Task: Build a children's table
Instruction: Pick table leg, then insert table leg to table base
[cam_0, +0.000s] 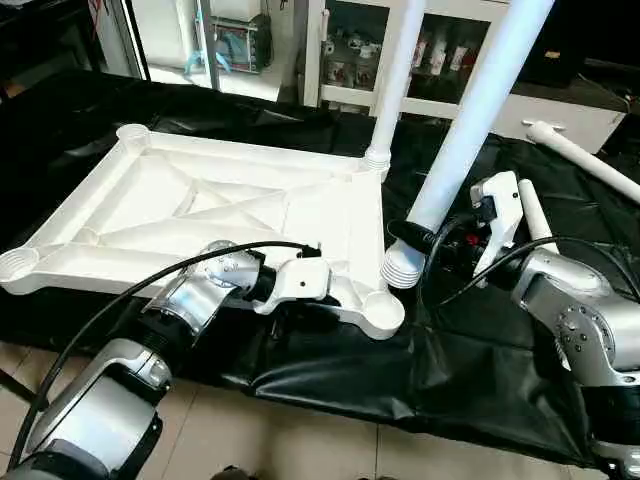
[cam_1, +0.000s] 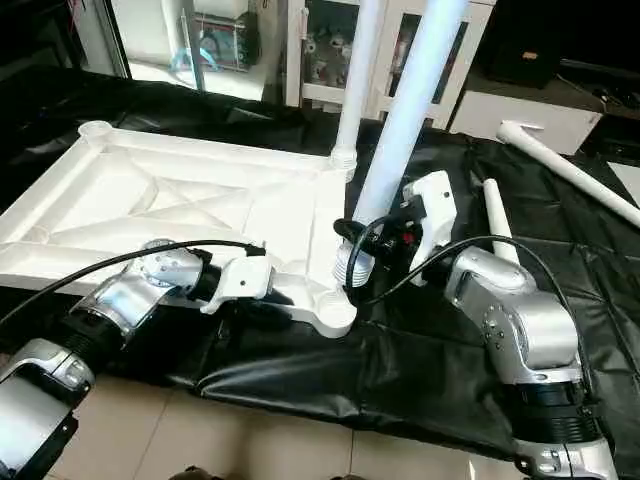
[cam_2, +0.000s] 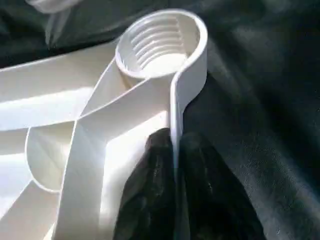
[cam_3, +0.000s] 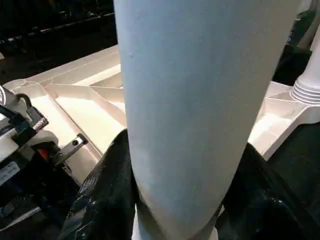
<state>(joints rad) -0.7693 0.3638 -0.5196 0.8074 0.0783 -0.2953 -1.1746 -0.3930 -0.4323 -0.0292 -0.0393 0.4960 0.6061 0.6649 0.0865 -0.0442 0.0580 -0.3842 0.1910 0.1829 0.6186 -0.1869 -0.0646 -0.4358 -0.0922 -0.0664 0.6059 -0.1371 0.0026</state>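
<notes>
The white tabletop (cam_0: 200, 200) lies underside up on a black cloth, its X ribs showing. One leg (cam_0: 395, 70) stands upright in the far right corner socket. My right gripper (cam_0: 430, 240) is shut on a second leg (cam_0: 480, 110), held tilted. That leg's ribbed end (cam_0: 403, 268) hangs just above and beside the near right corner socket (cam_0: 383, 312). My left gripper (cam_2: 176, 165) is shut on the tabletop's thin rim wall just short of that socket (cam_2: 160, 42), one black finger (cam_2: 150, 190) on each side. The held leg (cam_3: 200, 100) rises between my right fingers (cam_3: 107, 190).
Two more white legs (cam_0: 585, 160) (cam_0: 535, 215) lie on the black cloth (cam_0: 330, 380) to the right. A glass-fronted cabinet (cam_0: 350, 50) stands behind the work. Tiled floor (cam_0: 300, 440) runs along the near edge of the cloth.
</notes>
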